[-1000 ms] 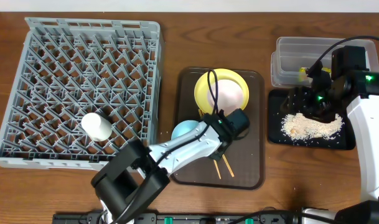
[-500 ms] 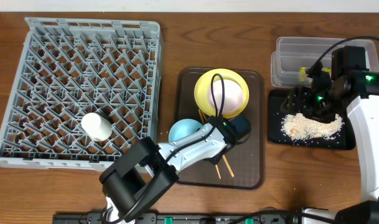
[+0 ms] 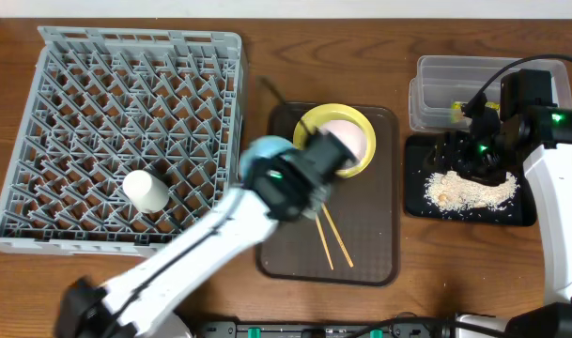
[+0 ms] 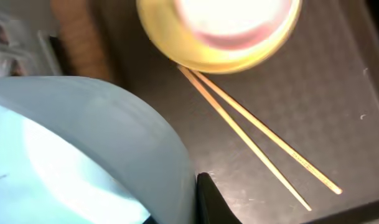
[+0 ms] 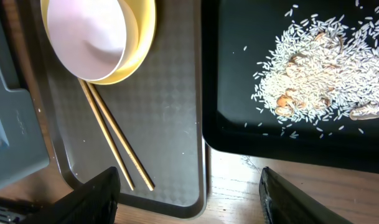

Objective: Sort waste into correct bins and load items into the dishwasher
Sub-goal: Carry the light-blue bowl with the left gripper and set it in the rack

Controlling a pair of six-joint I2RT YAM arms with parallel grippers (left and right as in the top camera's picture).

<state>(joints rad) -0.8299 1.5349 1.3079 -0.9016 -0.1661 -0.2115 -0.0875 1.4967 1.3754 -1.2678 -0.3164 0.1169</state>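
Note:
My left gripper (image 3: pixel 278 176) is shut on the rim of the light blue bowl (image 3: pixel 264 156) and holds it, blurred, above the gap between the brown tray and the grey dish rack (image 3: pixel 126 122). The bowl (image 4: pixel 83 155) fills the lower left of the left wrist view, with one finger (image 4: pixel 205 199) against its outer wall. The white bowl (image 3: pixel 347 139) sits on the yellow plate (image 3: pixel 309 131). The chopsticks (image 3: pixel 329 237) lie on the brown tray. A white cup (image 3: pixel 146 191) lies in the rack. My right gripper (image 5: pixel 189 186) is open and empty, hovering over the black tray (image 3: pixel 417 202) of food leftovers (image 3: pixel 469 191).
The brown serving tray (image 3: pixel 375 244) sits in the middle. The clear tub (image 3: pixel 445 80) stands behind the black tray, with something yellow (image 3: pixel 456 111) at its front edge. The right arm's cable arches over the tub.
My left arm has lifted the light blue bowl off the brown tray and swung it up and left towards the rack, uncovering the chopsticks. The right arm has not moved.

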